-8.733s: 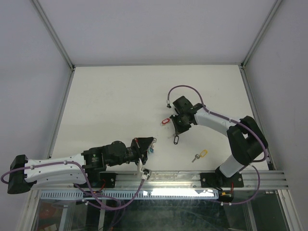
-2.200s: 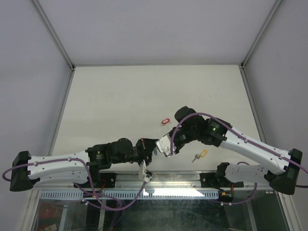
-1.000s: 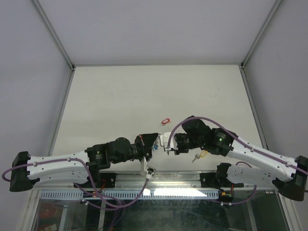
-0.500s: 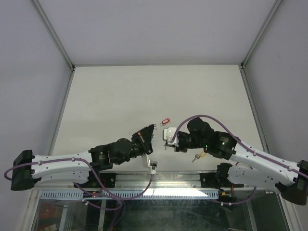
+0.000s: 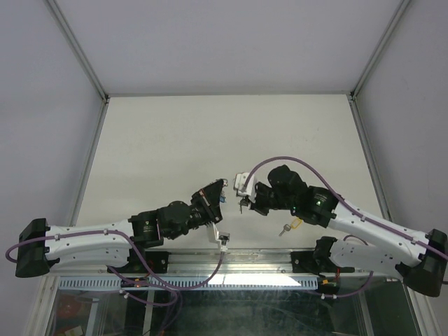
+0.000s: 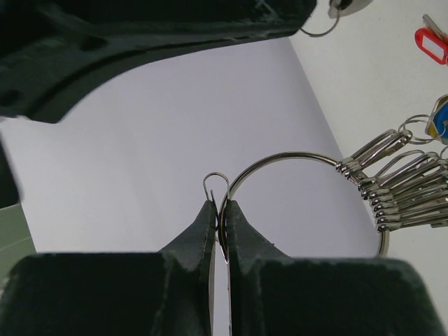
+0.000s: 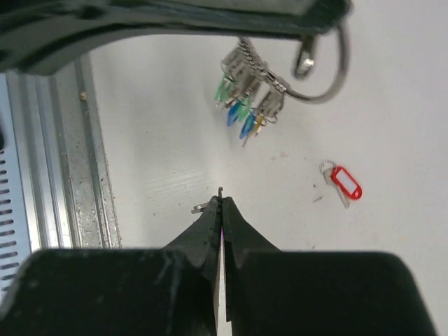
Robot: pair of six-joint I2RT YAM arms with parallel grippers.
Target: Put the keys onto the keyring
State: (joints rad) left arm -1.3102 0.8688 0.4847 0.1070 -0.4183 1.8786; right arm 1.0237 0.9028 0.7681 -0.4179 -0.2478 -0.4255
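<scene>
My left gripper [image 5: 220, 190] [image 6: 220, 207] is shut on the wire of the keyring [image 6: 294, 155] [image 7: 340, 75], holding it up off the white table. Several keys [image 7: 241, 106] with green and blue heads hang from it on small metal loops [image 6: 395, 196]. My right gripper [image 5: 241, 204] [image 7: 220, 199] hovers just right of the ring and is shut on a small key, whose silver tip [image 7: 202, 206] pokes out to the left of the pads. The two grippers are a short gap apart.
A red-tagged key [image 7: 344, 183] [image 6: 434, 43] lies on the table beyond the grippers. A yellow-headed key [image 5: 292, 225] lies under the right arm. The metal rail [image 5: 280, 262] [image 7: 42, 175] runs along the near edge.
Over the last few seconds both grippers lifted and the left one moved away from the rail towards mid-table. The right wrist now covers the red-tagged key in the top view. Both grips are unchanged.
</scene>
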